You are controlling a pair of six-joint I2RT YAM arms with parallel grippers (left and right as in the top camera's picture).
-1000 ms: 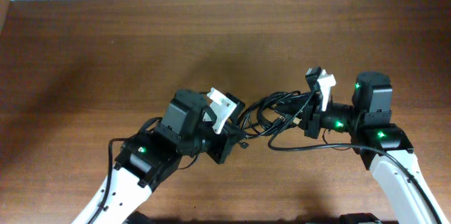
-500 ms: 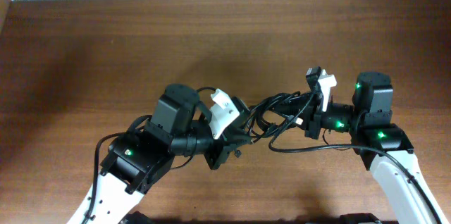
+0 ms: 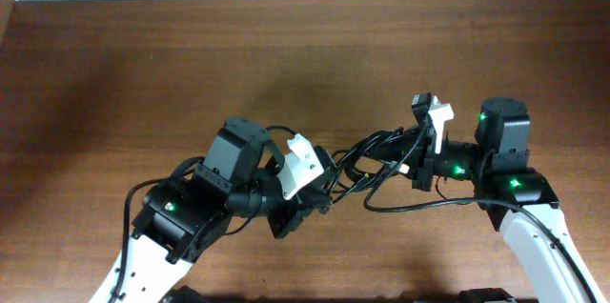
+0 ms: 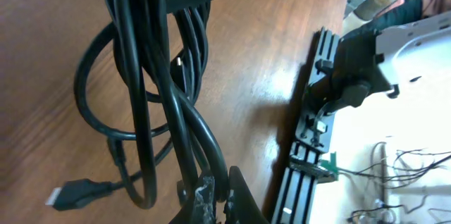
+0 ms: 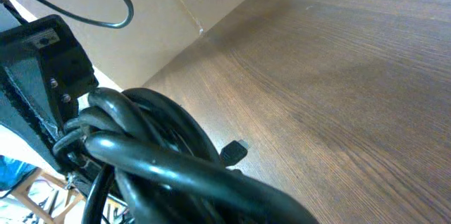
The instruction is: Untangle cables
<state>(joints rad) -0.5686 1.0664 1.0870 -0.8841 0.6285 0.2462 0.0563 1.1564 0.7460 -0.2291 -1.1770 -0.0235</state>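
The cables (image 3: 367, 155) hang as one black knot near the middle of the table (image 3: 143, 65), strung between both arms. The left gripper (image 3: 322, 187) sits at the knot's 8 o'clock and the right gripper (image 3: 412, 155) at its 3 o'clock. From overhead one strand sags away toward 5 o'clock, but the jaws themselves are hidden.

The left wrist view fills that in: several strands (image 4: 158, 76) run down from 12 o'clock and are pinched between the left gripper (image 4: 215, 199) at 6 o'clock. A loose plug (image 4: 70, 194) lies toward 8 o'clock.

The right wrist view shows only thick loops (image 5: 162, 146) bunched tight at its own jaws, which look clamped on them. Another plug end (image 5: 235, 151) lies just beyond, over bare wood (image 5: 338, 76)
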